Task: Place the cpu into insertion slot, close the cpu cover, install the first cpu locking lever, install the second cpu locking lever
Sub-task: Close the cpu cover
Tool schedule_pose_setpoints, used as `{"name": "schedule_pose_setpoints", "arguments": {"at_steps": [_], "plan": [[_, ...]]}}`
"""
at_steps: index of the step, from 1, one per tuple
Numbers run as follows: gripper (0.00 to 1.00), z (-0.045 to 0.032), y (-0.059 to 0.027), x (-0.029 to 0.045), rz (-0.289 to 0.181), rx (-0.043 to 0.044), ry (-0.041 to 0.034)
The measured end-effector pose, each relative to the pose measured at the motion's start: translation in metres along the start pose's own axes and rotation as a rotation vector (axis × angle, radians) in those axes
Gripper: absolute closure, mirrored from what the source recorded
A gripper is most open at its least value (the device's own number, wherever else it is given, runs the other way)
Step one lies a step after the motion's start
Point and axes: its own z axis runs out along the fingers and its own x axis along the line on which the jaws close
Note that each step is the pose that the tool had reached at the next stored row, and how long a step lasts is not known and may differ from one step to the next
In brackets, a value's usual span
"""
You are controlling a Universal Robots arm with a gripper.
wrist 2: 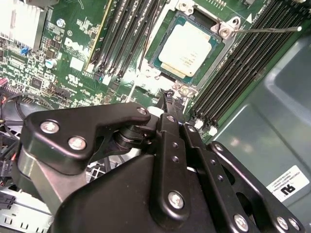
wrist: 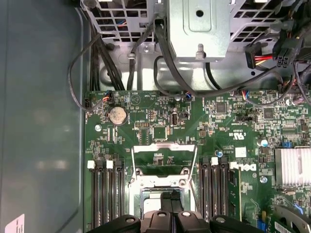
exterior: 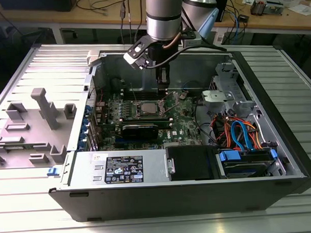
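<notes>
Your jaws look pressed shut and empty, tips just beside the insertion slot [wrist 2: 221,34], where the cpu [wrist 2: 187,48] already sits. You're on the cover step: the cpu cover [wrist: 165,146] is swung open; closing it needs a gentle push.

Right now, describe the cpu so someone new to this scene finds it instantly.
Inside the open computer case, look at the green motherboard. Mid-board, between two banks of long black memory slots, sits the cpu. It is the only flat, smooth, pale silver square there; its neighbours are long and black.
</notes>
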Motion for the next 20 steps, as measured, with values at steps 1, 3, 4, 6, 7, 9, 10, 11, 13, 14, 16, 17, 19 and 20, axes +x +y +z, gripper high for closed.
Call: {"name": "schedule_pose_setpoints", "arguments": {"at_steps": [1, 3, 4, 6, 7, 9, 10, 11, 13, 14, 16, 17, 19, 20], "plan": [[0.89, 0.0001, 0.0015, 0.0, 0.0, 0.0, 0.0], [0.89, 0.0002, 0.0039, 0.0001, 0.0, 0.0, 0.0], [0.89, 0.0002, 0.0045, 0.0001, 0.0, 0.0, 0.0], [0.89, 0.0003, 0.0059, 0.0001, 0.0, 0.0, 0.0001], [0.89, 0.0003, 0.0064, 0.0001, 0.0, 0.0, 0.0001], [0.89, 0.0003, 0.0069, 0.0001, 0.0, 0.0, 0.0], [0.89, 0.0003, 0.0069, 0.0001, 0.0, 0.0, 0.0], [0.89, 0.0003, 0.007, 0.0001, 0.0, 0.0, 0.0], [0.89, 0.0003, 0.007, 0.0001, 0.0, 0.0, 0.0001], [0.89, 0.0003, 0.007, 0.0001, 0.0, 0.0, 0.0001], [0.89, 0.0003, 0.007, 0.0001, 0.0, 0.0, 0.0], [0.89, 0.0003, 0.007, 0.0001, 0.0, 0.0, 0.0], [0.89, 0.0002, 0.007, 0.0001, 0.0, -0.0001, 0.0002], [0.89, -0.0002, 0.007, 0.0001, 0.0, 0.0, 0.0]]}}
